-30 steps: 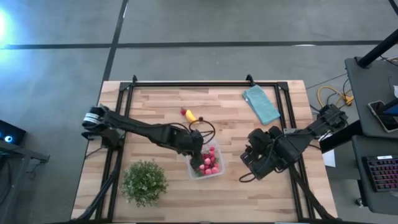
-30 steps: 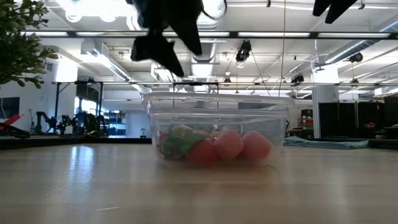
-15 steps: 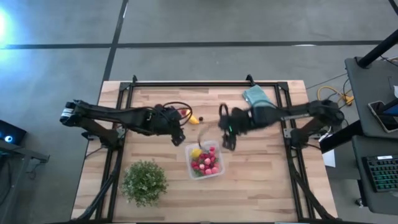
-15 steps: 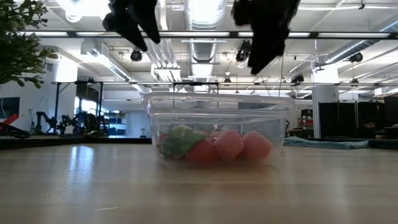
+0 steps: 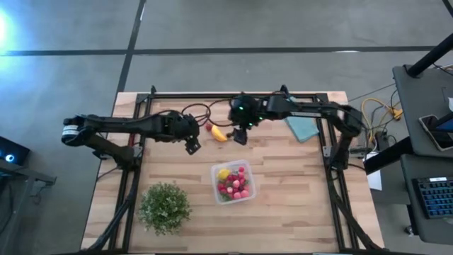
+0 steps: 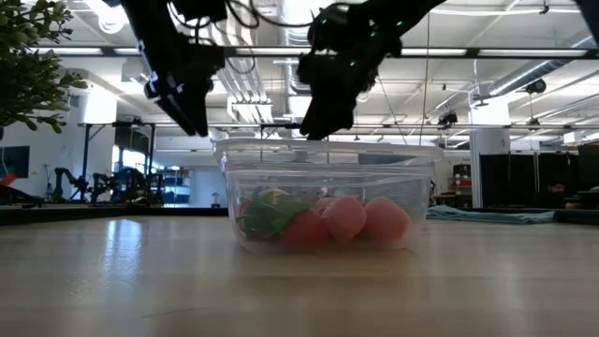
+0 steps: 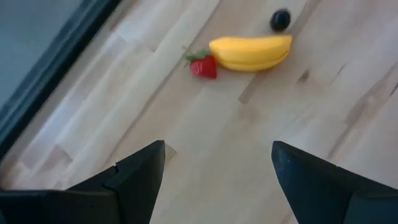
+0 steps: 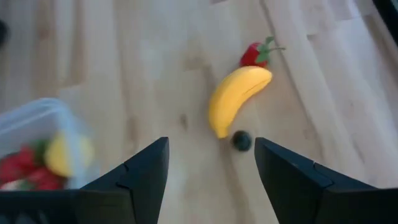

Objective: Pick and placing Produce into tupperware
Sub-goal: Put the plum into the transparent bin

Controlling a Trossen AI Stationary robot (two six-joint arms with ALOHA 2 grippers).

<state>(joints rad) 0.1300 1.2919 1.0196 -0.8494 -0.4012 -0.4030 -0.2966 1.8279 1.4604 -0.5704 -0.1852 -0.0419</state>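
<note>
A yellow banana (image 5: pixel 219 134) lies on the wooden table with a red strawberry (image 5: pixel 209 128) at one end and a small dark berry (image 8: pixel 241 140) at the other. My right gripper (image 5: pixel 241 136) hovers open just right of the banana, which lies ahead of its fingers (image 8: pixel 236 96). My left gripper (image 5: pixel 191 146) hangs open to the banana's left and nearer, with nothing between its fingers; its wrist view shows the banana (image 7: pixel 252 51) farther off. The clear tupperware (image 5: pixel 233 182) stands nearer, holding red and pink berries and a yellow lemon (image 5: pixel 224 173).
A bushy green potted plant (image 5: pixel 164 207) stands near the front left. A teal folded cloth (image 5: pixel 303 126) lies at the far right, under the right arm. A black frame (image 5: pixel 212 95) runs along the table's far edge and sides.
My left gripper has drawn back from over the tupperware toward the table's left and far side; the lemon now shows inside the box. My right gripper has swung from the table's right side toward the far edge and left, sinking and turning, and now hangs beside the banana.
</note>
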